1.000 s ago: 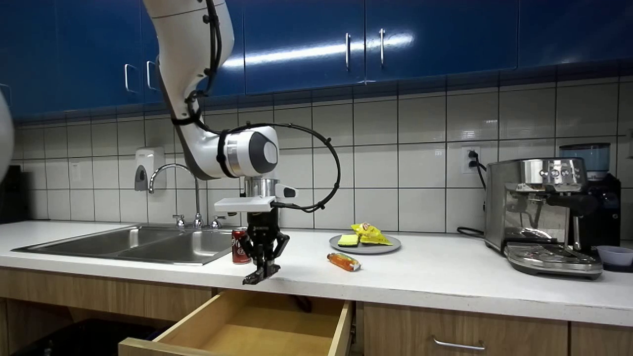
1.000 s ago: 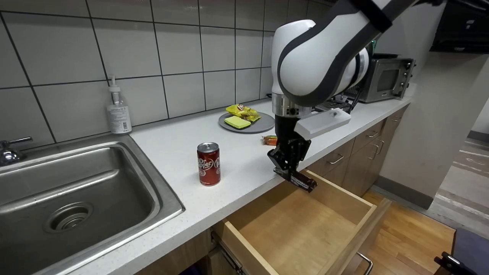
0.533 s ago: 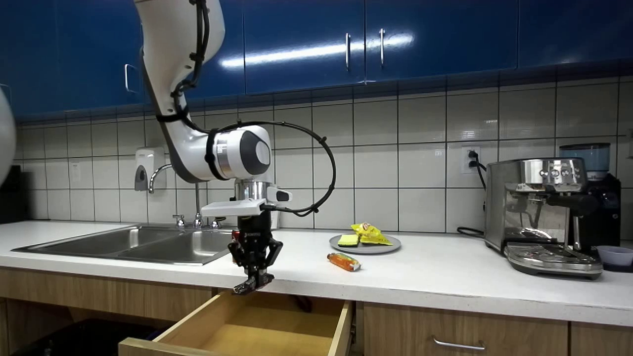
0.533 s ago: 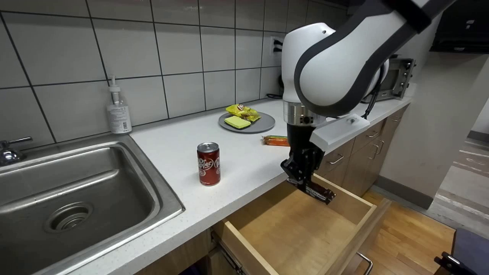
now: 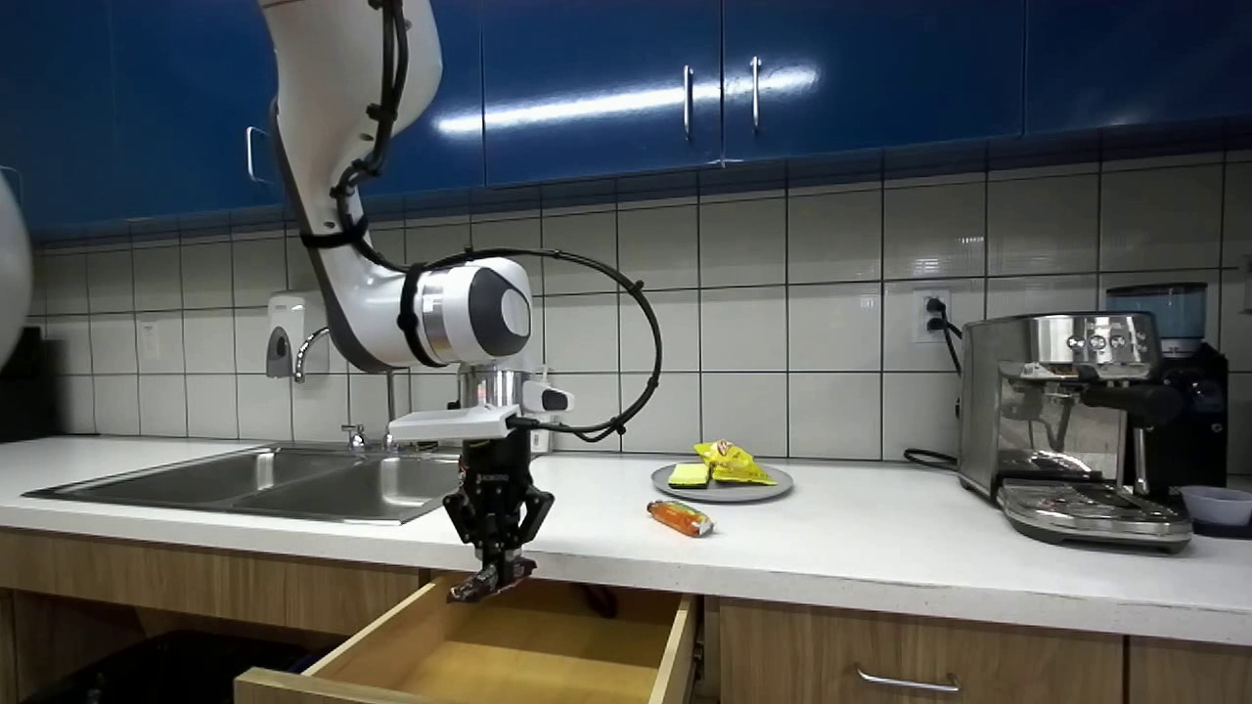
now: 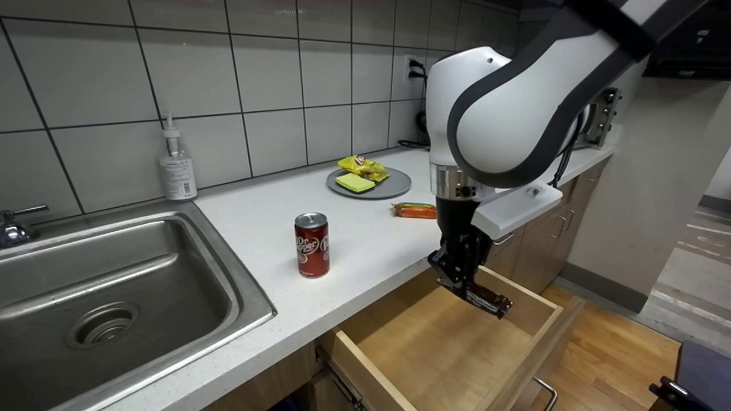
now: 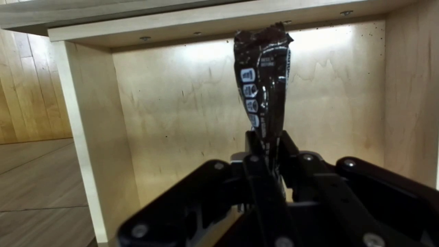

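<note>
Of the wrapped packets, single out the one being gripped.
The long, glossy dark brown packet, clamped in the black gripper over the open wooden drawer. The elongated orange packet lies on the white countertop; the crinkled yellow packet, on the round gray plate.

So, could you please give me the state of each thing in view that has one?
Drawer: pulled open
Dark wrapped bar: held above the drawer
Gripper: shut on the bar
Blue cabinets: doors shut
Dr Pepper can: upright
Orange packet: lying on the counter
Yellow bag: on the gray plate
Sponge: flat on plate
Coffee machine: on or off, cannot tell
</note>
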Robot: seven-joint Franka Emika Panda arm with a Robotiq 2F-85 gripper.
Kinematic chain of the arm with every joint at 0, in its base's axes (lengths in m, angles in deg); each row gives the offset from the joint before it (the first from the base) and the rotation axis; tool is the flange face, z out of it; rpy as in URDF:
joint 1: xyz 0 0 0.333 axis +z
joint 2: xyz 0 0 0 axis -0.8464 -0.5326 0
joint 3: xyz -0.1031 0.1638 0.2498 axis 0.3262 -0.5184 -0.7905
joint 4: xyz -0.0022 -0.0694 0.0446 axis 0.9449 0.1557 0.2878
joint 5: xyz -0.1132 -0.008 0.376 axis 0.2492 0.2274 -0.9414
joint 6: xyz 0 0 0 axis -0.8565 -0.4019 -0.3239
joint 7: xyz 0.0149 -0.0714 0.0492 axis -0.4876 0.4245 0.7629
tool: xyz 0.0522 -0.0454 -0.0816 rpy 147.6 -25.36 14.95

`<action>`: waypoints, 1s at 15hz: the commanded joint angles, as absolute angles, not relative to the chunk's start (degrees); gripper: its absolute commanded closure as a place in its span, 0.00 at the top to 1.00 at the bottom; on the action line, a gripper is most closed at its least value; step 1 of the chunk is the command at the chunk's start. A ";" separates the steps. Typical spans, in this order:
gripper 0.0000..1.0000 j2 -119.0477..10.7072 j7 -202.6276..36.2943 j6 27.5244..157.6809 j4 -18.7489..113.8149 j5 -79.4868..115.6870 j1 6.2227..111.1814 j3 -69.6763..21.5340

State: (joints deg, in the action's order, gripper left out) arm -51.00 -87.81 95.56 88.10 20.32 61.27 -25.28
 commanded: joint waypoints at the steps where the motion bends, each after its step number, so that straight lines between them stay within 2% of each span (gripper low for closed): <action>1: 0.04 -50.61 -90.92 96.91 89.23 22.68 62.06 -25.65; 15: 0.04 -57.54 -93.94 103.09 87.37 23.65 65.79 -25.94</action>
